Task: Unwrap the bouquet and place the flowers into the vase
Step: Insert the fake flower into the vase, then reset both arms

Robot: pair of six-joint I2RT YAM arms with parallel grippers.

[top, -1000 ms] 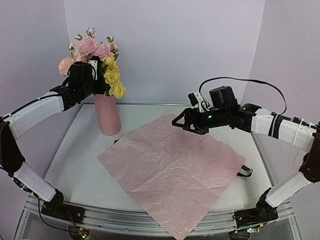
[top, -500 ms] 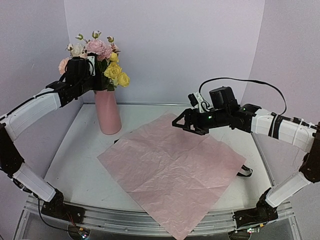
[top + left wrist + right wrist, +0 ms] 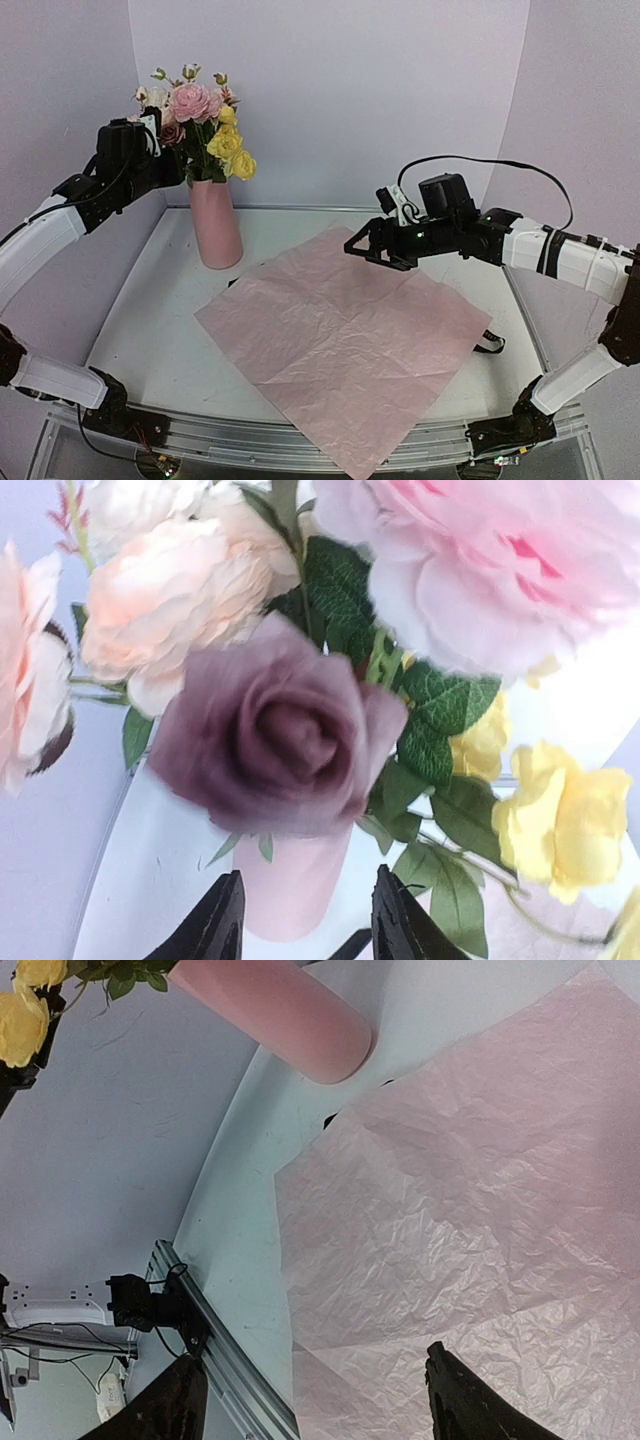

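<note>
The bouquet is unwrapped. Its flowers (image 3: 200, 120), pink, cream and yellow blooms with green leaves, stand with their stems in the salmon-pink vase (image 3: 216, 225) at the back left. My left gripper (image 3: 160, 148) hovers just left of the blooms, open and apart from them. In the left wrist view its gripper (image 3: 305, 920) has nothing between the fingers, with a dusky purple rose (image 3: 275, 735) and the vase (image 3: 290, 885) beyond. My right gripper (image 3: 370, 248) hangs open over the far corner of the crinkled pink paper (image 3: 345, 335); nothing is between its fingers (image 3: 455, 1400).
The pink paper sheet (image 3: 480, 1190) lies flat across the middle of the white table (image 3: 150, 330). Black ribbon ends peek out at its left edge (image 3: 232, 283) and right edge (image 3: 490, 343). A metal rail (image 3: 250, 440) runs along the near edge. Lilac walls enclose the back and sides.
My left gripper has opened, let go of the flowers and drawn back to the left. The flowers now stand on their own in the vase. The right arm has not moved.
</note>
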